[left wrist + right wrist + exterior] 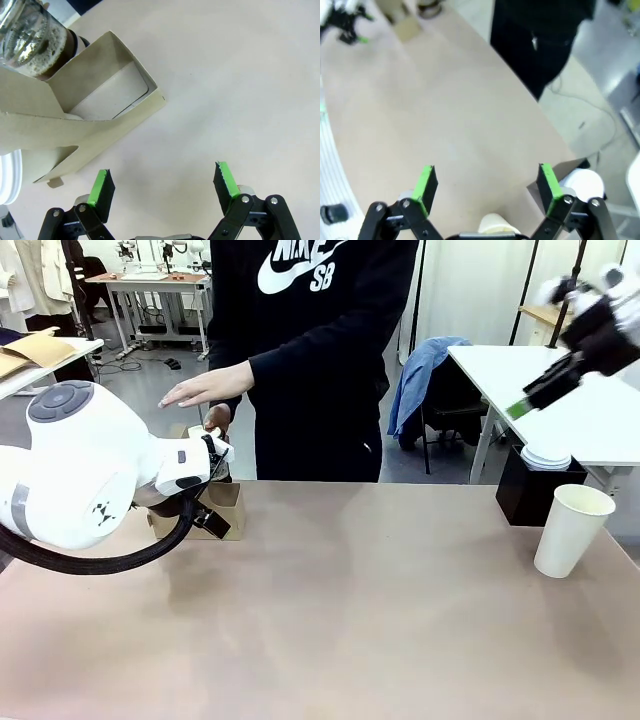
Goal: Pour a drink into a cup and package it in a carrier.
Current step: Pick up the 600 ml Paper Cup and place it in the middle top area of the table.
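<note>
From the front, my left arm [90, 480] is reaching in low over the desk [350, 620], and its wrist is covering the near left part of the carrier [228, 508], which is standing at the desk's far left edge. A person's hand [205, 390] is hovering flat above the carrier. The cup [572, 530] is standing upright and lidless well to the right of the carrier, just beside a black box [530, 495] of white lids. My right pincer [522, 405] is hanging high above that box, well apart from the carrier, too blurred here to judge its gap.

Through my left wrist, my left pincer [163, 182] is gaping wide and gripping nothing, its green pads [102, 187] hanging over bare desk. The carrier is lying just beyond the left pad, apart from it. A glass jug [27, 35] is standing behind the carrier, and the drink [59, 47] is showing dark in it.

Through my right wrist, my right pincer is spreading wide and empty. The cup's rim is sitting right below it, between the fingers, not touching. The carrier is showing blurred at the opposite end of the desk.
</note>
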`<act>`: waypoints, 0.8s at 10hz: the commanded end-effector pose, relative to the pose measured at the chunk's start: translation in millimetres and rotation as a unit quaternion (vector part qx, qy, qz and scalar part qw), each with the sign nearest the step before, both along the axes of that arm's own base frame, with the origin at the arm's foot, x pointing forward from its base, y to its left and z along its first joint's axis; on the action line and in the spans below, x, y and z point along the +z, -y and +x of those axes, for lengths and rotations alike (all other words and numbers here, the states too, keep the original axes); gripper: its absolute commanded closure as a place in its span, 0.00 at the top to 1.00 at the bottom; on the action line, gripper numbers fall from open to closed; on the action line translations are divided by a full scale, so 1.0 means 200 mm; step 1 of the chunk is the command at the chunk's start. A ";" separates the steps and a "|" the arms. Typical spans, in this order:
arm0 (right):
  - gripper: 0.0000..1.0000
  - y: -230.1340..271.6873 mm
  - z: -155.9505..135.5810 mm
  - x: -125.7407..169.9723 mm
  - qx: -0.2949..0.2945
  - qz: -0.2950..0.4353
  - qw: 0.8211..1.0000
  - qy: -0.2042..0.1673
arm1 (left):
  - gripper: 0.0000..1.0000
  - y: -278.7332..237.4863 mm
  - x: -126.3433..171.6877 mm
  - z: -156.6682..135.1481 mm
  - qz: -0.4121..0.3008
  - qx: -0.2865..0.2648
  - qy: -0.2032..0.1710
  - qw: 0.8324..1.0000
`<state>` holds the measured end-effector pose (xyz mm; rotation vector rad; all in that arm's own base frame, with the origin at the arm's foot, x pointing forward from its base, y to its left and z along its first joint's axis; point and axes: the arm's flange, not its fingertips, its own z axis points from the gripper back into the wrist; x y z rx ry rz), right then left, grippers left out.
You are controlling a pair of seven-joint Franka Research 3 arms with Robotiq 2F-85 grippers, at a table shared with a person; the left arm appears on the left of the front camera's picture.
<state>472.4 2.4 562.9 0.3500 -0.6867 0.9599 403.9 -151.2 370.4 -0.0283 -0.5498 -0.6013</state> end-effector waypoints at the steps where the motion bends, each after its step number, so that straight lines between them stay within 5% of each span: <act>1: 1.00 0.39 0.08 -0.14 0.067 0.064 0.996 -0.003 | 1.00 0.00 0.00 0.00 0.000 0.000 0.000 1.000; 3: 1.00 0.80 0.09 -0.40 0.054 0.183 0.982 0.003 | 1.00 0.00 0.00 0.00 0.000 0.000 0.000 1.000; 5: 1.00 1.05 0.03 -0.70 0.097 0.260 0.957 0.083 | 1.00 0.00 0.00 0.00 0.000 0.000 0.000 1.000; 6: 1.00 1.11 0.03 -0.83 0.102 0.311 0.941 0.083 | 1.00 0.00 0.00 0.00 0.000 0.000 0.000 1.000; 8: 1.00 1.03 0.01 -0.88 0.095 0.274 0.951 0.102 | 1.00 0.00 0.00 0.00 0.000 0.000 0.000 1.000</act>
